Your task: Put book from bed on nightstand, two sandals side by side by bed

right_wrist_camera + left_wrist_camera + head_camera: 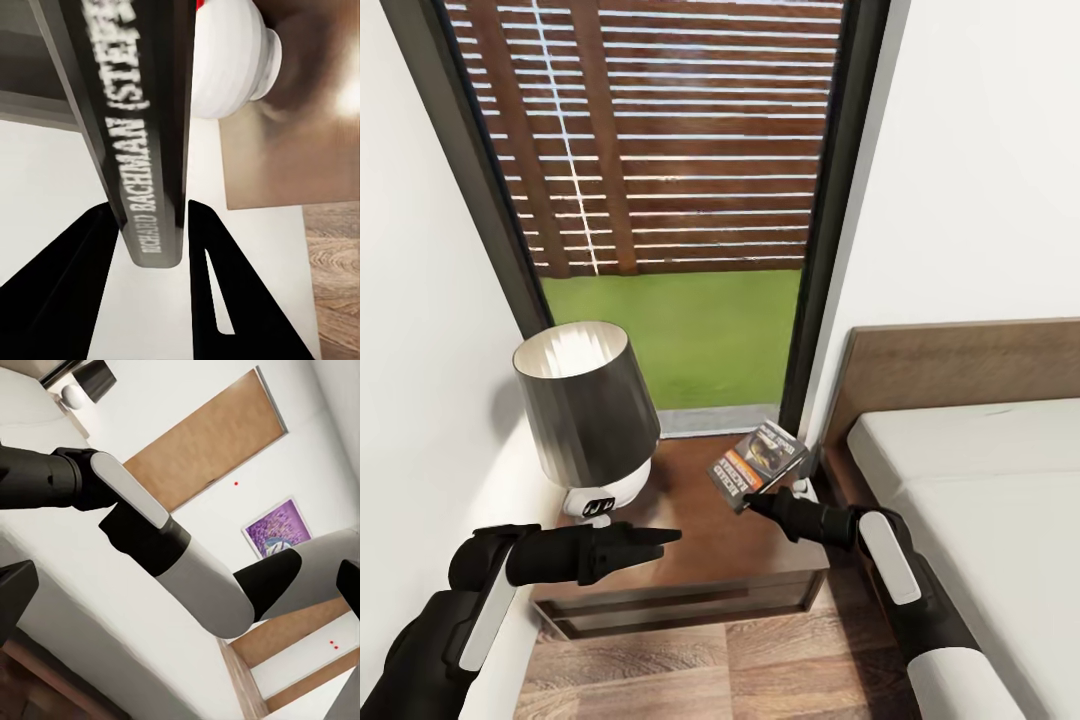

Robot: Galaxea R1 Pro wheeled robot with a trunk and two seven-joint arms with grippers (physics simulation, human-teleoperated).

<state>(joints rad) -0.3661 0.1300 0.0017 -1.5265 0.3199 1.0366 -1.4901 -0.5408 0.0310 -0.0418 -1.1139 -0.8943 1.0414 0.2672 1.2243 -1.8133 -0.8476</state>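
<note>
both arms sit low in front. my right end effector is clamped on the book, held over the nightstand top w/ its long axis slanting up to the right. drop spot is straight below. left end effector hangs over the nightstand's front by the lamp, fingers close together, holding nothing.

Right gripper fingers clamped; left gripper level, empty.

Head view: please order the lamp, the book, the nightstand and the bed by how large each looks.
1. Bed, though cropped by the frame
2. Nightstand
3. Lamp
4. Book, raised toward the camera, yet clearly smallest
</note>
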